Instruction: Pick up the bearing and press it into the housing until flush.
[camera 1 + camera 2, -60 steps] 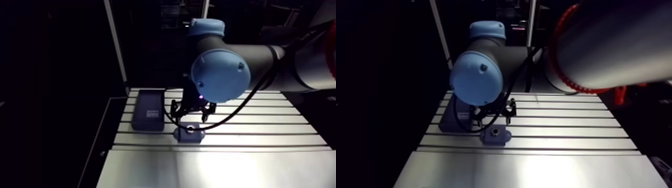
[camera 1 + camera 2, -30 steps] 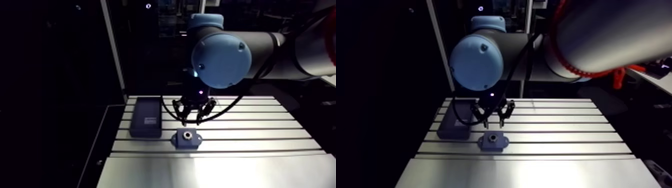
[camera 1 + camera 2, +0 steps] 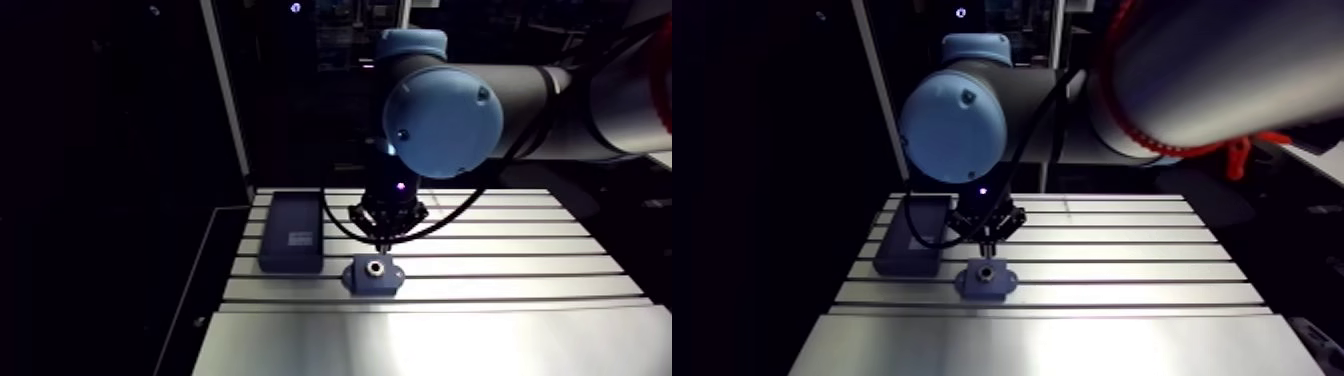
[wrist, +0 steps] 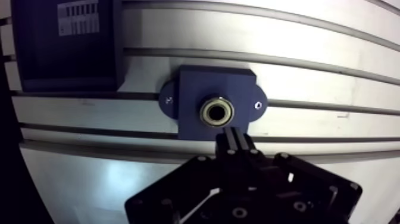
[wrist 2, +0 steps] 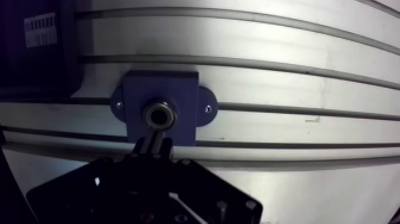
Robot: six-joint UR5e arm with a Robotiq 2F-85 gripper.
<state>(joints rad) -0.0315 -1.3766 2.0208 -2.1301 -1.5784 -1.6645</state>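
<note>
your pincer point(image 4: 234, 136) is closed tight on nothing, just above the bearing point(image 4: 216, 112), which looks seated in the housing point(image 4: 191, 84).

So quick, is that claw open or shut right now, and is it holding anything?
Claw: shut, holding nothing. The bearing sits in the housing just ahead of it.

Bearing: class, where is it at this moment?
In the wrist view, the bearing sits in the bore of the blue housing, just ahead of the shut gripper.
</note>
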